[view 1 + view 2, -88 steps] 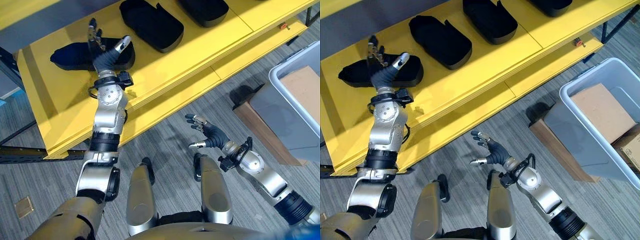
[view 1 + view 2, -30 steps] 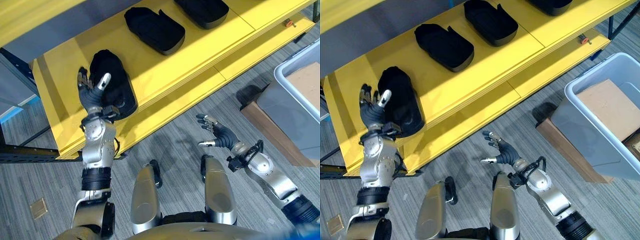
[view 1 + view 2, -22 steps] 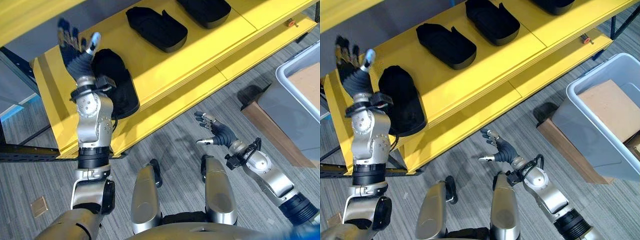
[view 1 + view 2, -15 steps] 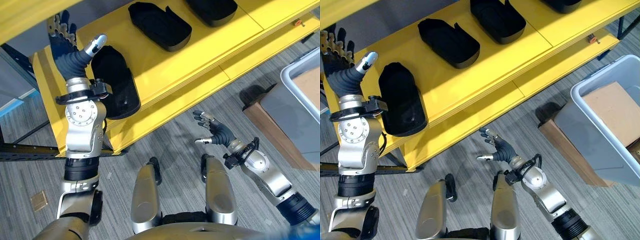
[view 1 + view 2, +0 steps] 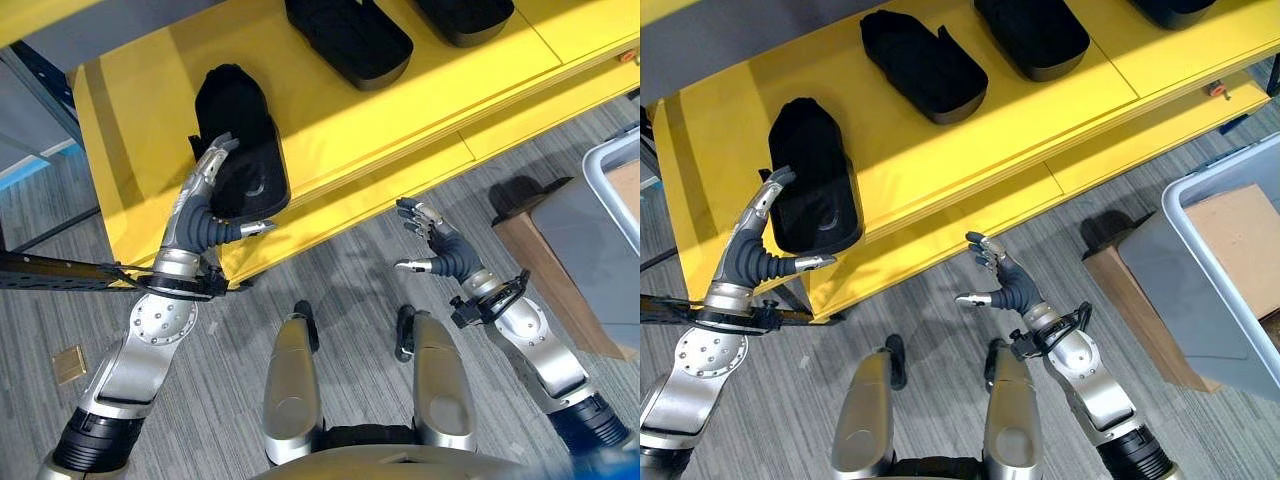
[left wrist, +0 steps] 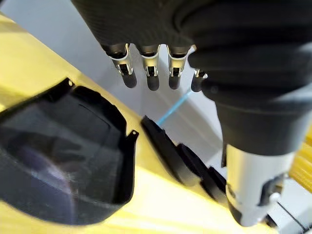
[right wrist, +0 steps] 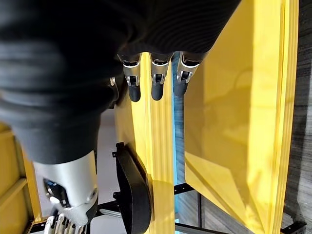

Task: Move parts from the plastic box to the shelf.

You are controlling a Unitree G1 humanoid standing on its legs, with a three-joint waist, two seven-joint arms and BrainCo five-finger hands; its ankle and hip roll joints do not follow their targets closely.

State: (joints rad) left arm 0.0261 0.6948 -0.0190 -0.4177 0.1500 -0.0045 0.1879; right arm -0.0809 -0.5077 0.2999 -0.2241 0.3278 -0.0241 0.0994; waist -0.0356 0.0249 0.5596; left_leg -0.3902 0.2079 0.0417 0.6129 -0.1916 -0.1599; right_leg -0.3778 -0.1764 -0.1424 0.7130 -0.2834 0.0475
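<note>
A black moulded part (image 5: pixel 235 140) lies on the yellow shelf (image 5: pixel 140 120) at its left end, open side up. My left hand (image 5: pixel 200 215) is open at the part's near end, fingers straight over its rim and thumb out to the side; I cannot tell whether it touches. The left wrist view shows the part (image 6: pixel 63 161) past the straight fingers (image 6: pixel 148 73). My right hand (image 5: pixel 445 258) is open and holds nothing, low over the floor in front of the shelf. The grey plastic box (image 5: pixel 1185 290) stands at the right with a cardboard piece (image 5: pixel 1240 225) in it.
Three more black parts (image 5: pixel 350 30) (image 5: pixel 465 15) lie further right on the shelf. A brown cardboard box (image 5: pixel 530 250) sits on the floor under the plastic box. A lower yellow shelf edge (image 5: pixel 1110 140) juts out toward the box. Grey carpet lies between shelf and box.
My left hand has come down from above the shelf's back to the near end of the black part. The part has been turned and now points its long axis toward me. The camera has shifted; the right hand barely moved.
</note>
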